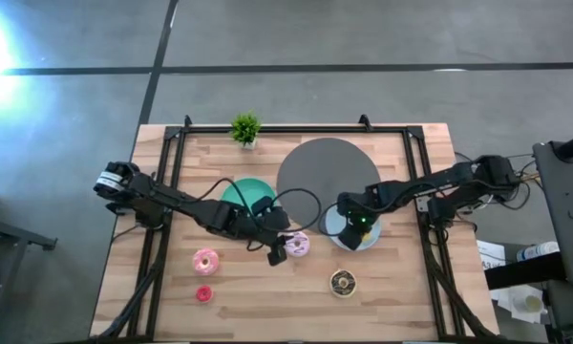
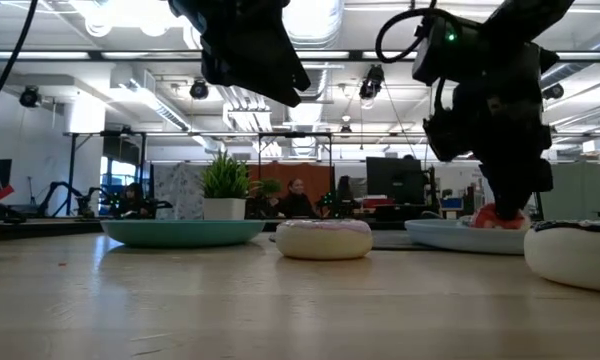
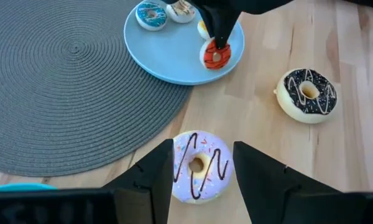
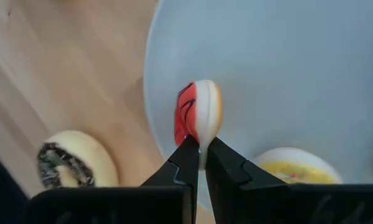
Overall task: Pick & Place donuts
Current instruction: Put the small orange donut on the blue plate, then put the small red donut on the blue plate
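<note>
A lilac-white frosted donut [image 3: 199,165] [image 1: 297,245] lies flat on the wooden table. My left gripper [image 3: 202,180] [image 1: 277,251] hovers open well above it, a finger on either side in the left wrist view. My right gripper [image 4: 198,158] [image 1: 355,224] stands over the pale blue plate [image 3: 168,53], shut on a small red donut [image 4: 198,118] [image 3: 214,55]. Other small donuts lie on that plate: blue [image 3: 151,14], cream [image 3: 181,9], yellow [image 4: 292,165]. A chocolate donut [image 1: 342,282], a pink donut [image 1: 205,260] and a tiny red one [image 1: 203,293] lie on the table. My right gripper pinches the small red donut by its rim [image 4: 198,144] between the two fingertips [image 4: 186,163], coming from above and pointing down. The donut stands on edge below the fingers, over the pale blue plate. Whether its lower edge rests on the plate, I cannot tell.
A teal plate [image 1: 248,196] lies under the left arm, beside the big grey woven disc [image 1: 327,172]. A small potted plant [image 1: 245,127] stands at the far edge. Bare wood shows along the near edge. People sit in the room behind the table [image 2: 295,195].
</note>
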